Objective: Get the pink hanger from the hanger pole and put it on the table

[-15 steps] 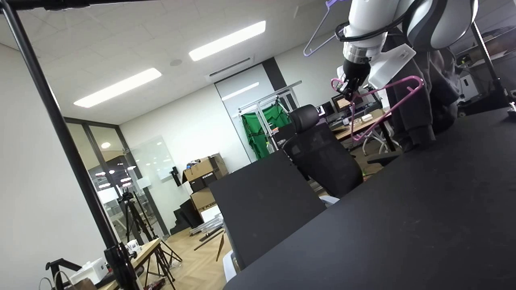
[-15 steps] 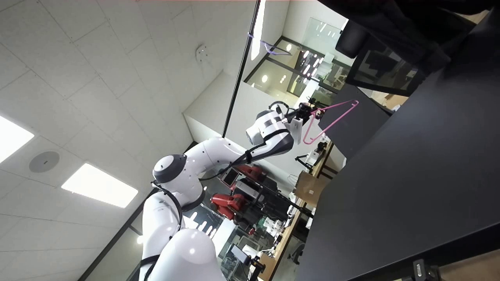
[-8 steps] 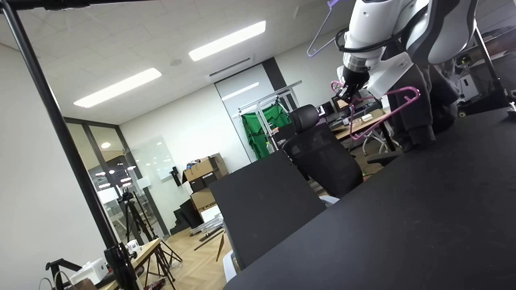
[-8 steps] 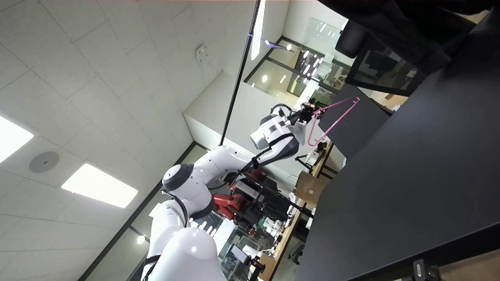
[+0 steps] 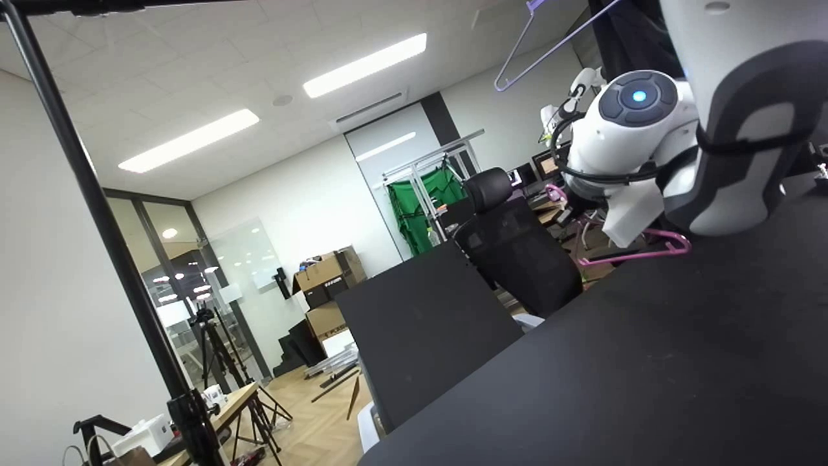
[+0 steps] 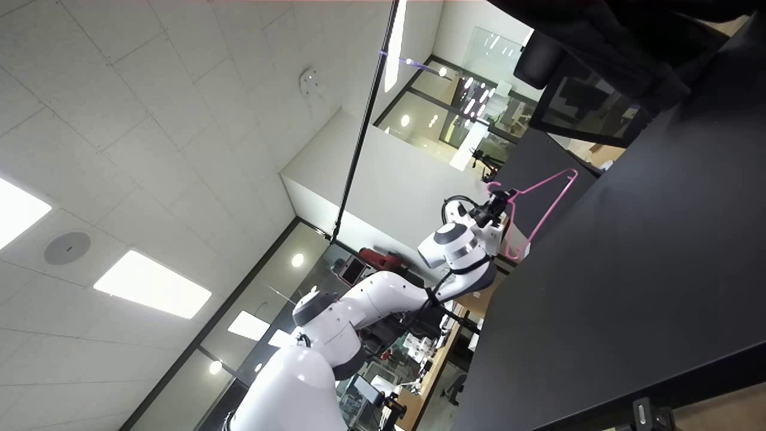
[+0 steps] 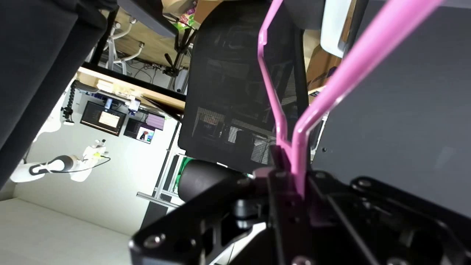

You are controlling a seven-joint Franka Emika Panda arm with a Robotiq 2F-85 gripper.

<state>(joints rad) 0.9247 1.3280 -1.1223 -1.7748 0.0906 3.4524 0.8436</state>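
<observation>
robotiq gripper [image 7: 292, 173], one: fingers together, clamped on the neck of a pink clothes hanger [image 7: 340, 81]. said hanger, one: in the gripper's grasp, hook free to one side of the fingers, shoulders and bottom bar to the other, more upright than flat. step in hand, by judgement: the lowering, unfinished. black tabletop [image 6: 628, 269], one, matte: below the gripper, its edge near the bottom bar; contact cannot be told. handling notes: first carry the gripper farther over the tabletop, so that the whole triangle lies inside that edge; next turn the gripper to lay the frame flatter, since a thin hanger stood on its bar would likely topple; descend slowly, bar first, easing off at touch, as a hard push could twist the neck between the fingers; part the fingers only when the frame bears on the top, then draw back clear of the hook. lilac clothes hanger [image 5: 557, 47], one: above the gripper, well apart, hung on the black hanger pole [image 6: 363, 126]; to be left alone.
</observation>
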